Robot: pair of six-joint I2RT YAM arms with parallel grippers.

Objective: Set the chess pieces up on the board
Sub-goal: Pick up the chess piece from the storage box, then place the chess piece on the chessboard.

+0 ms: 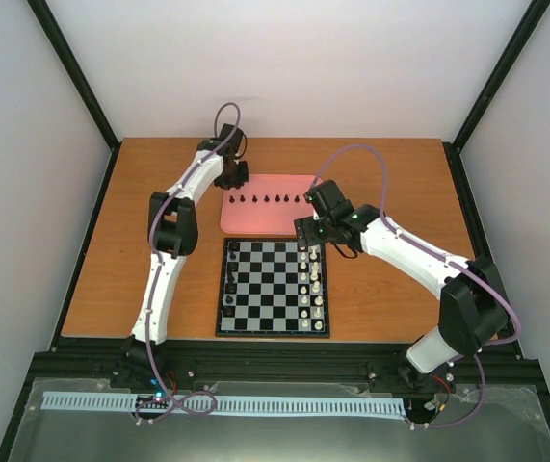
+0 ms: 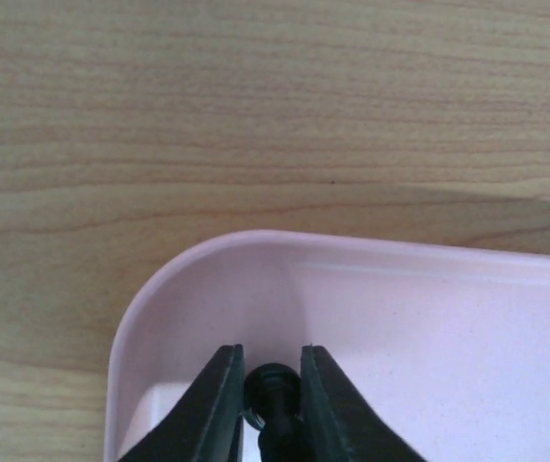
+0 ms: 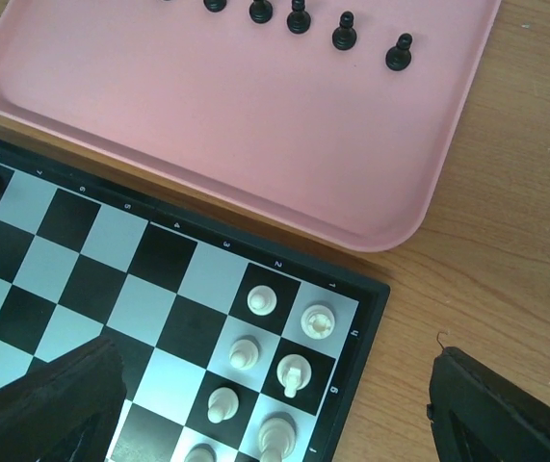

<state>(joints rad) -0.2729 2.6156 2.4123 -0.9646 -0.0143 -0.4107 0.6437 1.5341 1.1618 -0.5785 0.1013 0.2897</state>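
Left gripper (image 2: 270, 358) pinches a black piece (image 2: 271, 387); right gripper (image 3: 275, 371) spread wide.

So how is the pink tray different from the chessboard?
The pink tray is plain with rounded corners; the chessboard has black and pale checks, square corners and a dark border. The tray holds a row of black pieces; the chessboard holds white pieces along its right side. The tray lies farther back on the wooden table than the chessboard. Both lie flat on it.

On the table (image 1: 111, 269) the tray (image 1: 255, 221) lies just behind the board (image 1: 265, 289); pieces (image 1: 268, 199) stand inside the tray
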